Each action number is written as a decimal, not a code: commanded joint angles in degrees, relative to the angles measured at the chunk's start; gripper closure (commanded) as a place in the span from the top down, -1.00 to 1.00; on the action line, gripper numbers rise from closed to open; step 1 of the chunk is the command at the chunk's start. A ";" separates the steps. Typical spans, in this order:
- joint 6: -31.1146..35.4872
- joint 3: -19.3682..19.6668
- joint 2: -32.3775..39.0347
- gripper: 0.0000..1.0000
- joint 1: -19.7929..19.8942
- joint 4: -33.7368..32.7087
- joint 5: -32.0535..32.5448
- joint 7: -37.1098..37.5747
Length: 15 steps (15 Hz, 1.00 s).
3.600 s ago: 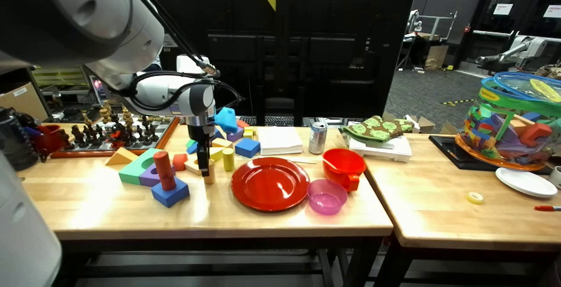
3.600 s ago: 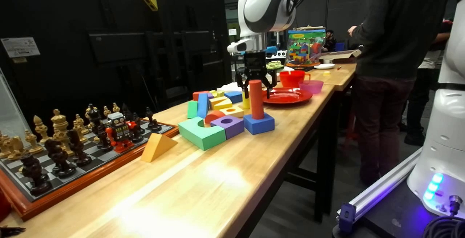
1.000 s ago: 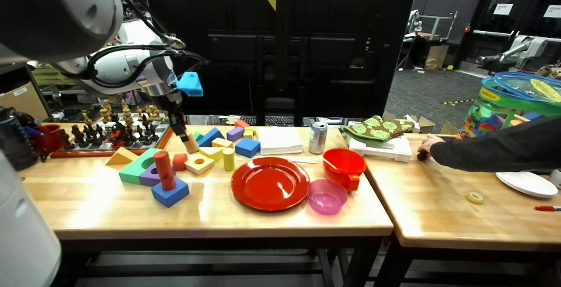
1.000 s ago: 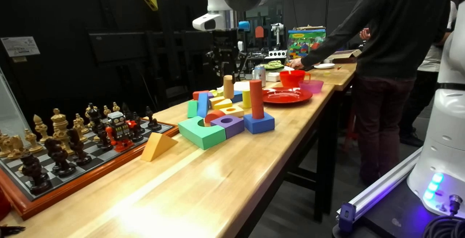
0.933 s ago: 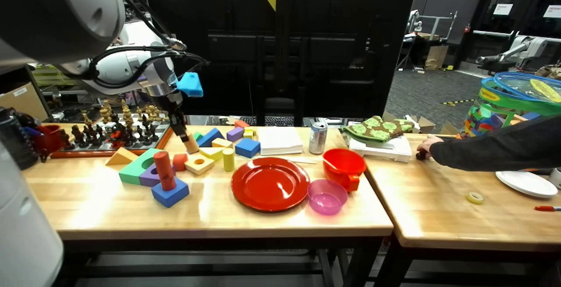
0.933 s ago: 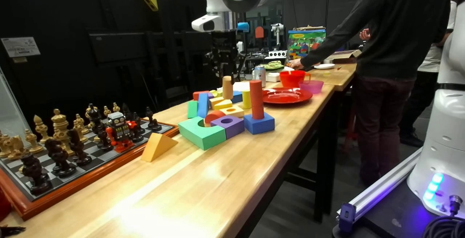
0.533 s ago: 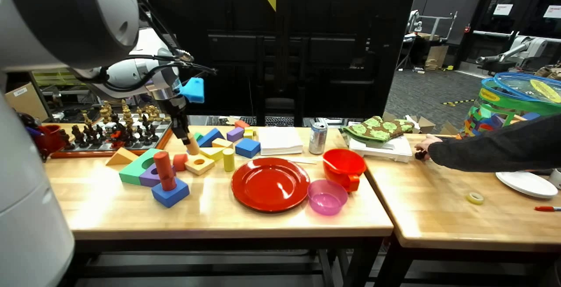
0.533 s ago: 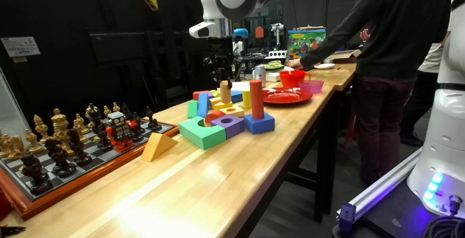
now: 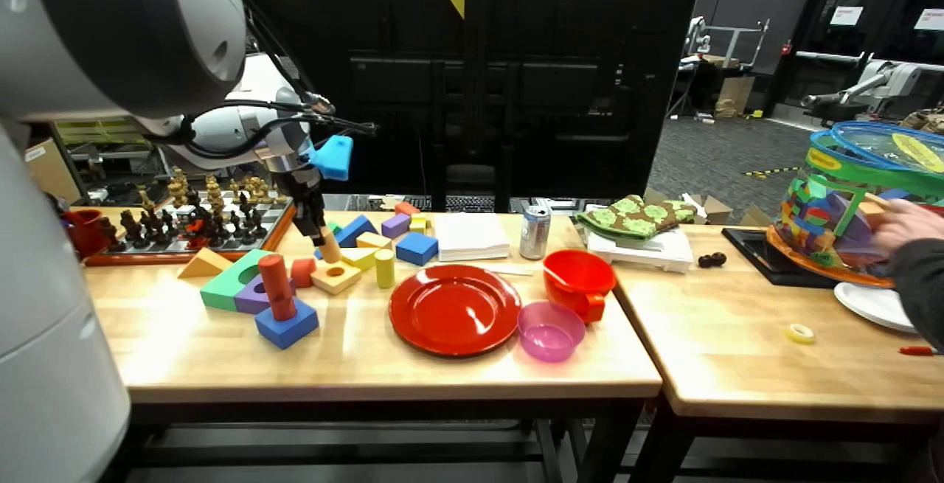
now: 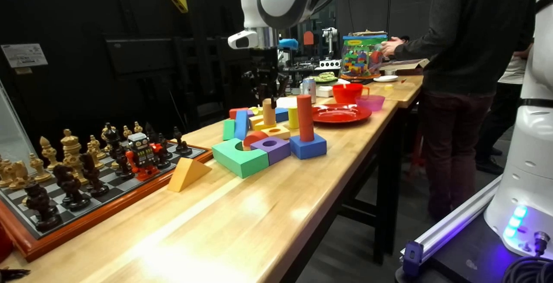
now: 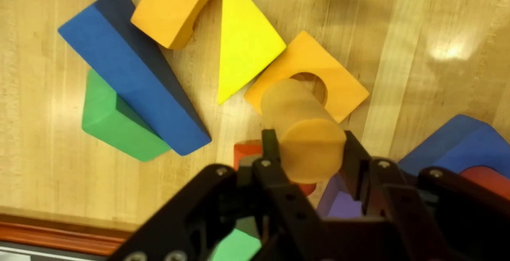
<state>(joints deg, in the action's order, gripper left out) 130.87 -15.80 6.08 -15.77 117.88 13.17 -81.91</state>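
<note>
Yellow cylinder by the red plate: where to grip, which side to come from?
I'd take the yellow cylinder near its top, coming from straight above and closing across its diameter: it stands upright with its round top uncovered. The gripper would have to release the tan cylinder first.

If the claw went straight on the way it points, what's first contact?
Probably the orange holed block, met by the tan cylinder the claw grips; the remaining gap is unclear.
</note>
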 commanded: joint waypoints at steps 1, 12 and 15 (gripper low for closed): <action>1.77 -0.14 -0.92 -0.70 0.62 1.18 -1.06 1.03; 7.18 -0.26 -3.10 -0.70 0.66 7.39 -0.74 6.63; 8.04 -0.23 -3.72 -0.70 0.58 8.21 -0.14 7.92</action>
<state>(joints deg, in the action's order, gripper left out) 137.45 -15.80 5.22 -15.16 123.26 12.34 -75.80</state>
